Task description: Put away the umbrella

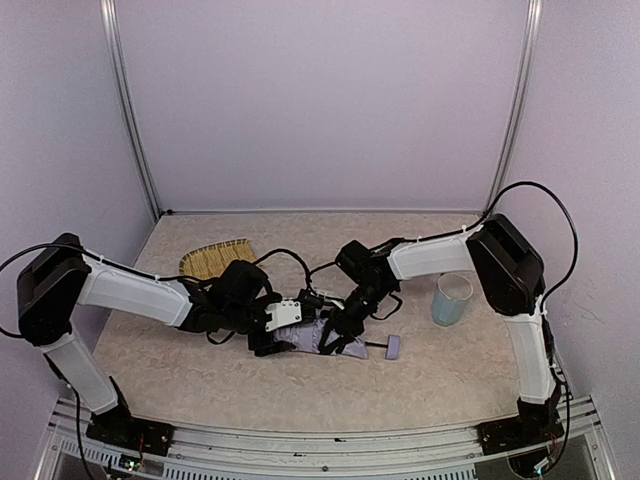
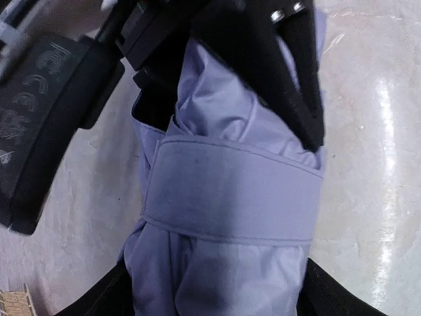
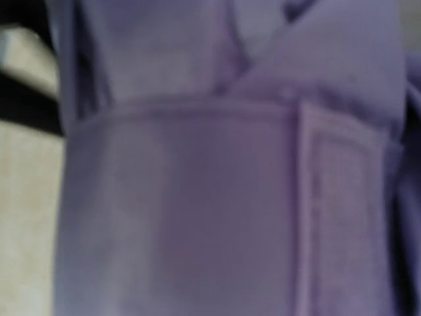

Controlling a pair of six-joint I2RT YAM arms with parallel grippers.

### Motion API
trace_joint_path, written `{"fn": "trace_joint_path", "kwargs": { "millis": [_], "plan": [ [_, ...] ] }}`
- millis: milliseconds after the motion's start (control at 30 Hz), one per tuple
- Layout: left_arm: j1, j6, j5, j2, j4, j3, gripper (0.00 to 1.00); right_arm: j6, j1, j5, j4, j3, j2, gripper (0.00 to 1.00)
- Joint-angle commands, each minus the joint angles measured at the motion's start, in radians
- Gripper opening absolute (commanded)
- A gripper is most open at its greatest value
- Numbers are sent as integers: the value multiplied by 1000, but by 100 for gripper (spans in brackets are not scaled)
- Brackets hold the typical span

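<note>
Lying folded across the middle of the bench [image 1: 450,385], the umbrella [image 1: 318,338] shows in the top view as a lilac bundle, with its thin shaft and small handle [image 1: 392,347] pointing right. The left end effector [image 1: 272,335] meets the bundle's left end, and the right end effector [image 1: 340,325] comes down on its middle. A light blue cup [image 1: 452,299] stands well apart to the right, and a woven straw tray [image 1: 212,259] lies behind the left arm.

In the left wrist view the bundle fills the frame, bound by a flat fabric strap [image 2: 230,197]. The left end effector's dark fingers [image 2: 99,299] sit against the fabric on both sides at the lower edge, still open and closing on the umbrella between them. A black finger [image 2: 293,79] of the right end effector lies along the bundle's upper right side.

The right wrist view is a blurred close-up of lilac fabric and strap. Its own fingers cannot be made out, so I cannot tell whether they are spread or pressed together.
</note>
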Motion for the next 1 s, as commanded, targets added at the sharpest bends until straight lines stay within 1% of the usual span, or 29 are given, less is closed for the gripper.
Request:
{"fn": "trace_joint_path", "kwargs": {
  "millis": [0, 67, 133, 167, 233, 267, 367, 400, 433, 467, 600, 667, 733, 867, 967],
  "plan": [
    [1, 55, -135, 111, -75, 100, 78, -46, 18, 0, -258, 2, 131, 17],
    [1, 65, -126, 140, -69, 104, 77, -62, 14, -10, -272, 16, 145, 18],
    [0, 63, -85, 152, -70, 105, 70, -51, 4, -9, -256, 22, 152, 19],
    [0, 59, -67, 154, -72, 102, 61, -37, -1, -9, -240, 25, 150, 21],
    [-1, 55, -31, 157, -86, 97, 44, -2, -11, -7, -197, 21, 132, 35],
    [-2, 51, -25, 158, -103, 99, 37, 18, -15, -3, -169, 15, 114, 38],
    [3, 54, 31, 172, -201, 132, 25, 47, -15, 21, -77, -20, 42, 50],
    [4, 53, 49, 180, -232, 148, 19, 58, -15, 39, -44, -33, 15, 54],
    [4, 47, 59, 191, -256, 162, 2, 70, -15, 66, -8, -51, -14, 58],
    [5, 39, 59, 201, -276, 176, 0, 80, -15, 91, 28, -70, -41, 60],
    [8, 27, 56, 243, -366, 211, 0, 98, -15, 155, 168, -177, -167, 67],
    [10, 30, 65, 253, -396, 221, 0, 108, -13, 215, 261, -245, -258, 70],
    [15, 34, 89, 261, -416, 231, 0, 109, -6, 283, 366, -323, -349, 75],
    [35, 40, 134, 278, -458, 255, 0, 44, 47, 435, 573, -520, -526, 79],
    [47, 42, 166, 291, -484, 270, 0, -58, 115, 513, 691, -634, -607, 81]
  ]
}}
